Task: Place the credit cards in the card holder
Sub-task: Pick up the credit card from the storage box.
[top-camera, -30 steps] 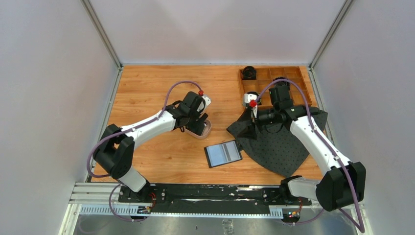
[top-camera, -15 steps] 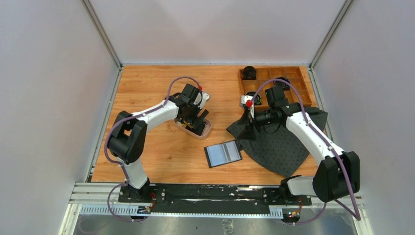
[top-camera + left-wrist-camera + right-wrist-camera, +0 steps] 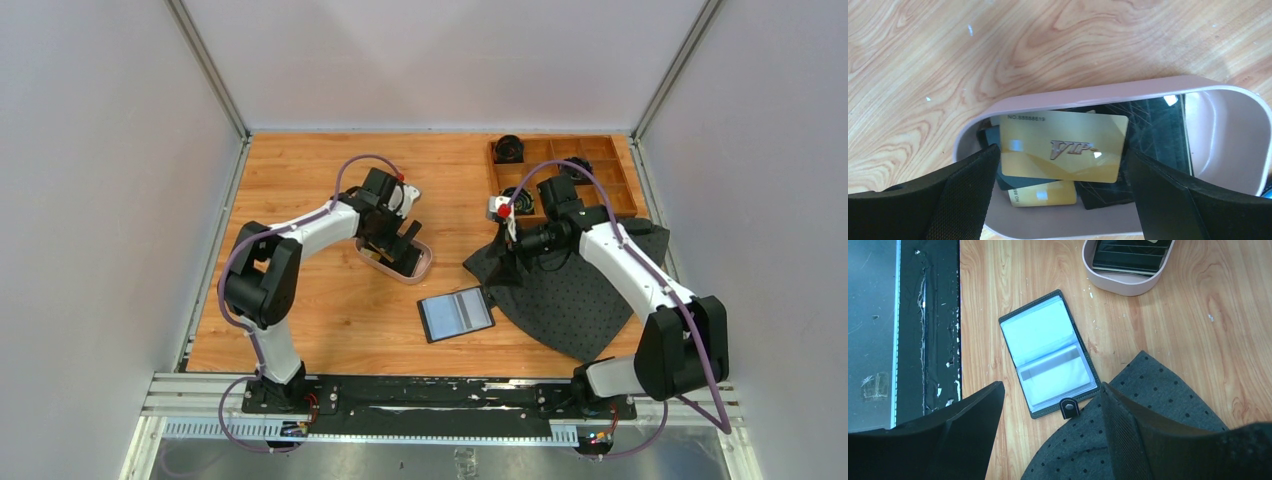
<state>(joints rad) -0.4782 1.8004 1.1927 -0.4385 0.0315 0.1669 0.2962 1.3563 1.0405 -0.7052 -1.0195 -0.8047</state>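
Observation:
The credit cards lie stacked in a pale pink oval tray (image 3: 1098, 92): a gold VIP card (image 3: 1063, 145) on top, a second gold card (image 3: 1043, 196) and black cards (image 3: 1158, 125) under it. My left gripper (image 3: 1062, 200) is open and empty just above the tray (image 3: 422, 268), one finger on each side of the top gold card. The card holder (image 3: 456, 313) lies open on the wood, with clear slots and its snap tab (image 3: 1068, 408) showing. My right gripper (image 3: 1053, 395) is open and empty above the holder's (image 3: 1048, 355) tab edge and the cloth's corner.
A dark dotted cloth (image 3: 580, 290) covers the right side of the table (image 3: 300, 180) and reaches the holder's tab in the right wrist view (image 3: 1148, 415). A wooden compartment box (image 3: 590, 165) with black parts stands at the back right. The black base rail (image 3: 928, 315) runs along the near edge.
My left arm's elbow has swung inward and its wrist has shifted a little farther back over the tray. My right wrist has shifted slightly left. Both grippers stayed open.

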